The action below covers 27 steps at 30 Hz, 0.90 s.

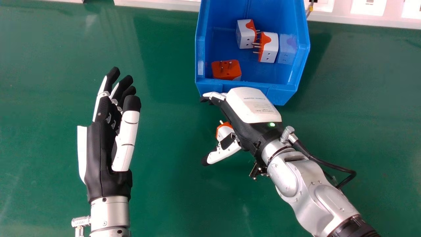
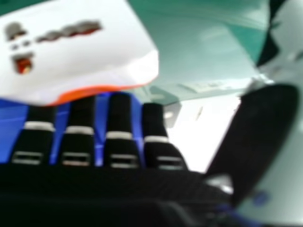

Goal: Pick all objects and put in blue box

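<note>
1. Forward in the head view: looks over a glossy green tabletop (image 1: 164, 200) to white panels (image 1: 367, 7), past an open blue plastic box (image 1: 285, 89) with three white-and-orange adaptors (image 1: 269, 47) inside.
2. Open, with nearly straight fingers, at the empty left hand (image 1: 98, 151). Straight-fingered, wide-thumbed at the right hand (image 1: 251, 107); partly covers a boxy white-and-orange plug adaptor (image 1: 224, 132) outside the box. Points one pin far-side; cannot tell its long axis or any touch.
3. In the right hand view, adds its slotted white face (image 2: 61, 56), near straight fingers (image 2: 119, 113).

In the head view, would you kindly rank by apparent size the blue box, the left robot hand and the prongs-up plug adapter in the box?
1. Blue box
2. Left robot hand
3. Prongs-up plug adapter
</note>
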Each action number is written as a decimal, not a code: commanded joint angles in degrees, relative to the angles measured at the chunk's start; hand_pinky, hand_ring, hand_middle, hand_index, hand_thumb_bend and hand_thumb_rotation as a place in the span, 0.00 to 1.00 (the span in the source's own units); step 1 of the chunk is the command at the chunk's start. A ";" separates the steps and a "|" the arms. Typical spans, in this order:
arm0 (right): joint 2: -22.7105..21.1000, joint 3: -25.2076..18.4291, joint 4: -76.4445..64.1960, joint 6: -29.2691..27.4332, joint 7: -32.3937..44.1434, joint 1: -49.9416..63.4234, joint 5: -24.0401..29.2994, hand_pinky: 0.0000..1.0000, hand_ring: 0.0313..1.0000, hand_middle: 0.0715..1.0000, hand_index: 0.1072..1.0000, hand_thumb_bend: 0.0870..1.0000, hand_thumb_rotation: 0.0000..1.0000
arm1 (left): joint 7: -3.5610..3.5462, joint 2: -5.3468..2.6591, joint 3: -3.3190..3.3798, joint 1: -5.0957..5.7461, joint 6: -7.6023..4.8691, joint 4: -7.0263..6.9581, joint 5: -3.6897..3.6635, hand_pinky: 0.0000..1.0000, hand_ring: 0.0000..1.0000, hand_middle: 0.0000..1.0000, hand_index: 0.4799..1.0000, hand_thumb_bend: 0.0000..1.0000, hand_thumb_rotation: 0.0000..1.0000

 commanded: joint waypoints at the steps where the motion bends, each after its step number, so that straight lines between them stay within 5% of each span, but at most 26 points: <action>1: 0.08 -0.42 -0.89 -0.10 -0.32 -0.96 0.36 0.65 0.73 0.78 0.78 0.84 0.25 | -0.20 -0.30 -0.14 -0.11 -0.95 -0.22 -0.05 0.82 0.87 0.88 0.82 0.73 0.78; 2: 0.02 -0.33 -1.07 0.08 -0.22 -1.02 0.45 0.58 0.66 0.72 0.71 0.76 0.20 | -0.27 -0.24 -0.10 -0.15 -1.01 -0.15 -0.11 0.82 0.87 0.88 0.82 0.73 0.79; 11: -0.59 -0.36 -2.32 0.37 0.24 -0.95 0.81 0.48 0.57 0.63 0.63 0.65 0.13 | -0.51 -0.17 -0.20 -0.17 -0.74 -0.51 -0.23 0.82 0.87 0.88 0.82 0.74 0.78; 27: -2.22 0.59 -4.25 4.97 1.51 -0.91 -1.51 0.42 0.51 0.57 0.57 0.58 0.08 | -0.84 -0.26 -0.21 0.08 -0.58 -0.88 -0.25 0.82 0.87 0.88 0.82 0.74 0.78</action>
